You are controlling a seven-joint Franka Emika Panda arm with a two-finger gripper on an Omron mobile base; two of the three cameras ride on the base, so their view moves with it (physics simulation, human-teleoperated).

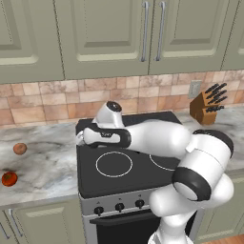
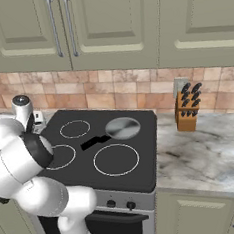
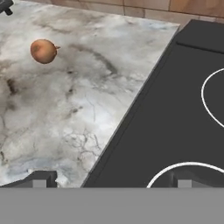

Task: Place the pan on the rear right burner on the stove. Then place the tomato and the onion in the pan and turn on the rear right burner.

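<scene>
The pan [image 2: 122,128], round shiny grey metal with a black handle [image 2: 93,141] pointing to the front left, lies on the rear right burner of the stove [image 2: 144,172] and covers its ring. On the counter left of the stove lie the brownish-tan onion [image 1: 19,148] [image 3: 43,50] and, nearer the front edge, the red tomato [image 1: 9,178]. My gripper [image 1: 80,138] [image 3: 111,181] hovers over the stove's left edge, open, with nothing between its fingertips [image 3: 39,179]. The onion is ahead of it and to its left in the hand view.
A wooden knife block [image 2: 187,110] [image 1: 206,106] stands on the counter right of the stove. Black knobs [image 1: 119,206] run along the steel front. Marble counter [image 3: 65,109] extends left of the stove, with a tiled wall and cabinets behind.
</scene>
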